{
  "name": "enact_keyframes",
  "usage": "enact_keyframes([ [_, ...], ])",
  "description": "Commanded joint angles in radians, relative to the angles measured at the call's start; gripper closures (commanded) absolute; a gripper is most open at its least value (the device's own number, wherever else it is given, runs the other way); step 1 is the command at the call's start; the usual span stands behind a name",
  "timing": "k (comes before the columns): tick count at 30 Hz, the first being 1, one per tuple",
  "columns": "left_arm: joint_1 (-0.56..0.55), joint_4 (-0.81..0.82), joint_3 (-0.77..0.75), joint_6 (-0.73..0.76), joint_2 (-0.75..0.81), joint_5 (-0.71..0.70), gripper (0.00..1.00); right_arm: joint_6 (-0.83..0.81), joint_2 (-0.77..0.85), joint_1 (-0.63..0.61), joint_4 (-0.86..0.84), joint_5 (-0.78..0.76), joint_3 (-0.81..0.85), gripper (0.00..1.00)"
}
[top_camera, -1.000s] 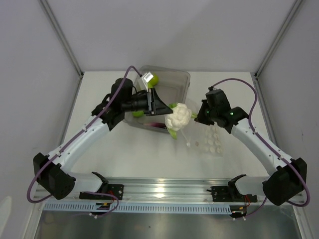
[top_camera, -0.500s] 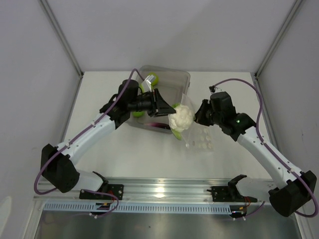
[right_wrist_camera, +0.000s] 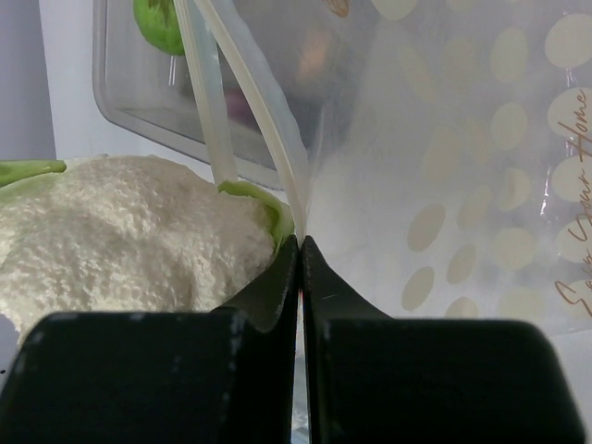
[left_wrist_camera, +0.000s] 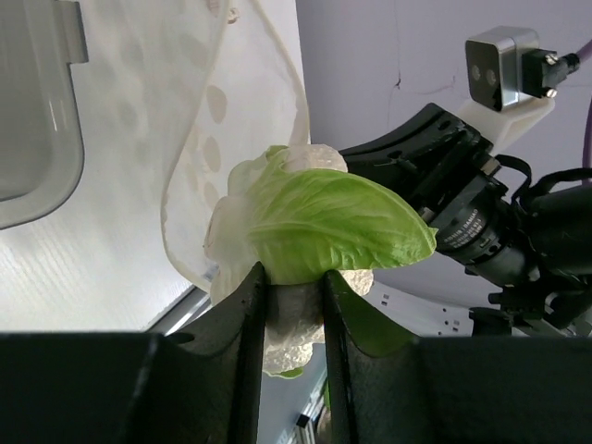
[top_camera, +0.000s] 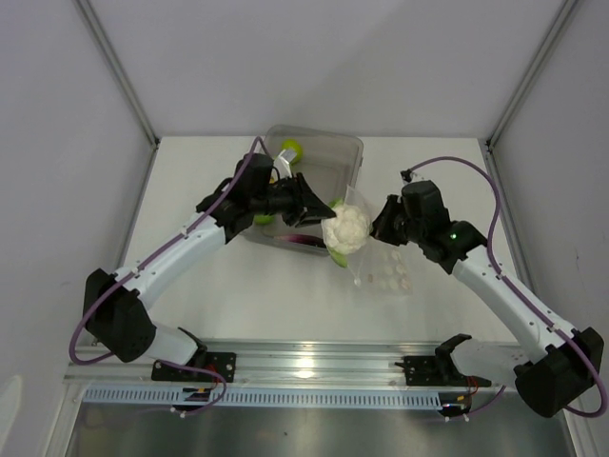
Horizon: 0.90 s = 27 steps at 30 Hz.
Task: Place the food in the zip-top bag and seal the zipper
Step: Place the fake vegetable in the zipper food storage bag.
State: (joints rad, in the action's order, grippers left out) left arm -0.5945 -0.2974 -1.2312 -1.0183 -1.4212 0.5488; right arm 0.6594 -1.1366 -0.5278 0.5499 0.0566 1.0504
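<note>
My left gripper [top_camera: 329, 215] is shut on the white-and-green cauliflower [top_camera: 345, 228], held in the air at the tray's front right corner. In the left wrist view the fingers [left_wrist_camera: 248, 319] clamp its white stem under a green leaf [left_wrist_camera: 324, 222]. My right gripper [top_camera: 379, 230] is shut on the mouth edge of the zip-top bag [top_camera: 385, 274], clear with pale dots. The right wrist view shows the jaws [right_wrist_camera: 301, 245] pinching the bag's edge, the zipper strips [right_wrist_camera: 245, 88] rising from it, and the cauliflower [right_wrist_camera: 129, 236] touching the left finger at the bag's mouth [left_wrist_camera: 208, 139].
The grey tray [top_camera: 344, 152] stands at the back centre with a green fruit [top_camera: 289, 150] at its far left and a dark purple piece [top_camera: 304, 241] at its front edge. Another green fruit [right_wrist_camera: 157, 23] shows in the right wrist view. The white walls close in at both sides.
The left arm has come down a little and turned the cauliflower, still close to the right gripper. The bag has shifted a little left with the right gripper still pinching it.
</note>
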Motion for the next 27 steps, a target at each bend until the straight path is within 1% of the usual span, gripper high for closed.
enact_keyframes([
  [1, -0.016, 0.001, 0.054, -0.026, -0.01, -0.059, 0.83, 0.055, 0.051, -0.015, -0.11, 0.054, 0.049, 1.0],
  [5, -0.016, 0.059, 0.116, -0.063, -0.01, -0.053, 0.86, 0.091, 0.057, -0.017, -0.113, 0.058, 0.059, 1.0],
  [6, -0.014, 0.066, 0.137, -0.065, -0.005, -0.07, 0.86, 0.098, 0.057, -0.015, -0.111, 0.057, 0.059, 1.0],
  [14, -0.016, 0.081, 0.171, -0.072, -0.001, -0.11, 0.87, 0.178, 0.083, -0.017, -0.137, 0.055, 0.048, 1.0],
  [21, -0.016, 0.04, 0.145, -0.028, -0.031, -0.124, 0.93, 0.181, 0.071, -0.023, -0.154, 0.08, 0.071, 1.0],
  [24, -0.018, -0.043, 0.107, 0.036, -0.027, -0.187, 0.93, 0.16, 0.067, -0.023, -0.128, 0.074, 0.082, 1.0],
  [25, -0.018, -0.048, 0.107, 0.05, -0.019, -0.202, 0.96, 0.157, 0.069, -0.024, -0.128, 0.072, 0.082, 1.0],
  [27, -0.027, -0.074, 0.089, 0.081, -0.005, -0.254, 0.97, 0.151, 0.055, -0.023, -0.145, 0.084, 0.079, 1.0],
])
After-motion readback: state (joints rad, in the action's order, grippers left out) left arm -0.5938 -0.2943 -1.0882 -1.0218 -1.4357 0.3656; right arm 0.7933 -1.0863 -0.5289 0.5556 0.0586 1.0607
